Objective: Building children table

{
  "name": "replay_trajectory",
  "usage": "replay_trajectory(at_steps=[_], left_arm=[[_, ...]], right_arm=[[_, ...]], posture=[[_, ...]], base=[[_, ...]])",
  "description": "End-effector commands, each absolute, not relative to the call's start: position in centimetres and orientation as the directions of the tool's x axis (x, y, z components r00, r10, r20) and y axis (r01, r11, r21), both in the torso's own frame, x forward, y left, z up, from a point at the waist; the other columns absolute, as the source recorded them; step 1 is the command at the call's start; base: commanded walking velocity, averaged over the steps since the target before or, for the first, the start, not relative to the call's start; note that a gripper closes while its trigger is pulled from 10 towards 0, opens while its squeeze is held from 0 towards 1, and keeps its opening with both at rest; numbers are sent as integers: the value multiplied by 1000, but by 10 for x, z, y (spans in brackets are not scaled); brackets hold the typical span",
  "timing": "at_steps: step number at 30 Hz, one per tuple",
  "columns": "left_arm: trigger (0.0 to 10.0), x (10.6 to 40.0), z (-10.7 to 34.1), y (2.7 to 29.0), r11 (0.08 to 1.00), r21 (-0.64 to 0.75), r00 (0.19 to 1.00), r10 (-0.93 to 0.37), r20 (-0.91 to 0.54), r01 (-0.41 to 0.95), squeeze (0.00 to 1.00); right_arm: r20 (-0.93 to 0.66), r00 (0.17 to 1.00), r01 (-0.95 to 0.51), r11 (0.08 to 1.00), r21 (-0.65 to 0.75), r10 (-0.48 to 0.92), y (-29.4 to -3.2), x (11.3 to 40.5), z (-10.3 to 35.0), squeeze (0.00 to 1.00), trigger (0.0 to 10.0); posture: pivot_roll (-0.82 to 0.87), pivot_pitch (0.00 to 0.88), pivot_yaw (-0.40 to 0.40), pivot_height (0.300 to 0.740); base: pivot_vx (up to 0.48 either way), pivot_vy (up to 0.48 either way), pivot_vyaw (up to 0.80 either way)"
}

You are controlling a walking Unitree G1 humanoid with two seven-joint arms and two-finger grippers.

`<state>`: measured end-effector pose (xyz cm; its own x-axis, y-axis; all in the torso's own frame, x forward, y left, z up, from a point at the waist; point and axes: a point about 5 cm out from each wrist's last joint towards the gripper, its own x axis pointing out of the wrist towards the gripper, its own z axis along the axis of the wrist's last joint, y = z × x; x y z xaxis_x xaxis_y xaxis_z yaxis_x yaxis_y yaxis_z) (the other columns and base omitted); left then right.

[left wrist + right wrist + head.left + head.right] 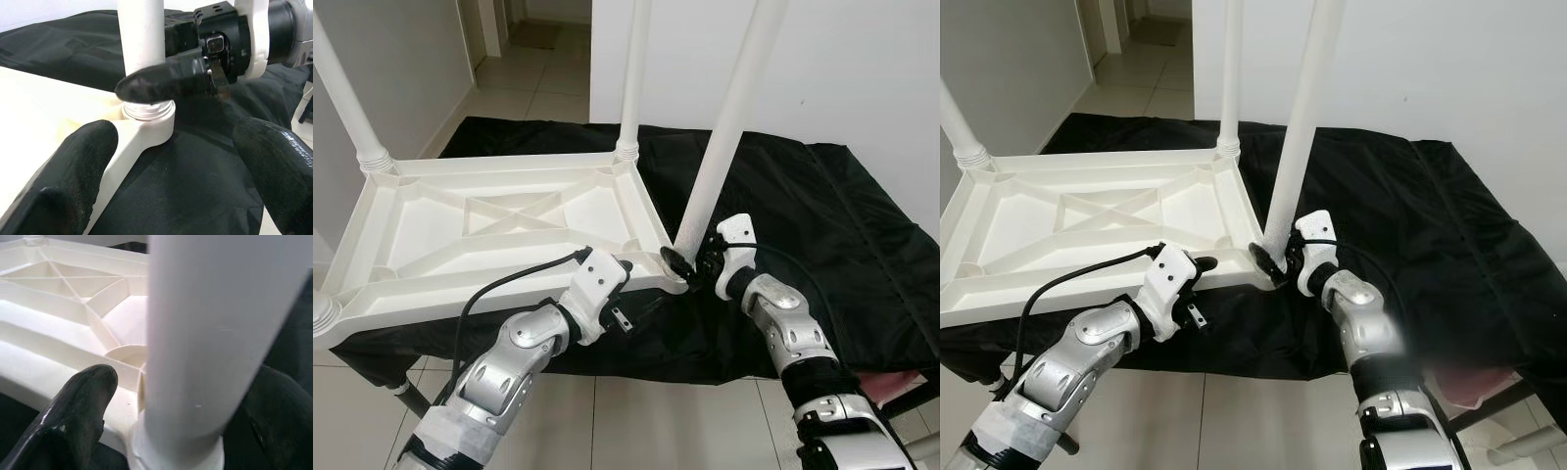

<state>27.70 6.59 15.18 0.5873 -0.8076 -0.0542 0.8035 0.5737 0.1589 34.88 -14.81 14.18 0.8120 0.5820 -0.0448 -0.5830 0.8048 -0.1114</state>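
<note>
Right gripper (pixel 690 262) open around leaning white table leg (pixel 729 127) at upturned tabletop's (pixel 489 230) 4 o'clock corner socket; left gripper (pixel 628 266) open, bracing the rim. Straighten leg upright before twisting.

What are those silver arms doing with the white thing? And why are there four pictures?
They belong to a robot. Two pictures come from cameras in its head, two from cameras on its wrists. A white children's table lies upside down on a black cloth. The right gripper has its black fingers around the bottom of a tilted table leg, at the corner socket. The left gripper waits open at the table's edge beside it.
</note>
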Motion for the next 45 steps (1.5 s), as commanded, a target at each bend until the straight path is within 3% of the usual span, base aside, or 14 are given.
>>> replay_trajectory(at_steps=[1,6,7,9,10,12,13,24,25,26,27,36,42,45], left_arm=[[10000,274,150,63,523,159,538,-840,-74,837,0],[10000,273,150,64,522,158,538,-840,-77,838,0],[10000,273,150,64,522,158,538,-840,-77,838,0],[10000,273,150,64,522,157,538,-840,-77,838,0],[10000,273,150,63,522,158,537,-840,-76,838,0],[10000,273,150,63,522,158,537,-840,-76,838,0],[10000,273,150,63,522,158,538,-840,-76,838,0],[10000,272,149,64,531,157,546,-835,-74,833,0],[10000,272,150,64,531,157,545,-835,-73,833,0],[10000,272,150,64,531,157,545,-835,-73,833,0],[10000,273,150,64,531,158,546,-835,-72,833,0],[10000,274,150,65,531,162,547,-834,-74,832,0],[10000,274,150,65,529,162,545,-835,-74,833,0],[10000,274,150,65,526,163,542,-837,-75,835,0]], right_arm=[[-60,800,-600,790,-127,597,-149,350,141,0,10000],[-77,788,-616,777,-130,611,-151,355,138,0,9961],[-82,782,-623,771,-136,617,-152,357,138,0,7725],[-84,779,-627,767,-140,621,-152,358,138,0,7725],[-86,772,-635,760,-139,630,-150,360,139,0,980],[-86,772,-635,760,-139,630,-150,360,139,0,980],[-89,766,-642,754,-138,636,-149,362,139,0,0],[-103,758,-652,751,-100,644,-149,361,130,0,0],[-95,761,-648,757,-87,641,-149,360,131,0,7333],[-95,761,-648,757,-87,641,-149,360,131,0,7333],[-84,769,-639,766,-75,633,-150,361,131,0,10000],[-56,895,-444,896,-4,443,-142,361,128,0,10000],[-63,928,-364,930,41,366,-140,361,126,0,10000],[-69,974,-214,975,59,218,-129,355,123,0,10000]], posture=[[37,9,-46,740],[41,12,-48,740],[42,11,-49,740],[42,12,-48,740],[44,10,-50,740],[44,10,-50,740],[45,10,-51,740],[53,8,-62,740],[52,7,-63,740],[52,7,-63,740],[51,6,-62,740],[43,4,-60,740],[43,3,-60,740],[47,2,-58,740]], base=[[0,0,0],[0,0,0],[0,0,0],[0,0,0],[0,0,0],[0,0,0],[0,0,0],[0,0,0],[0,0,0],[0,0,0],[0,0,0],[0,0,0],[0,0,0],[0,0,0]])
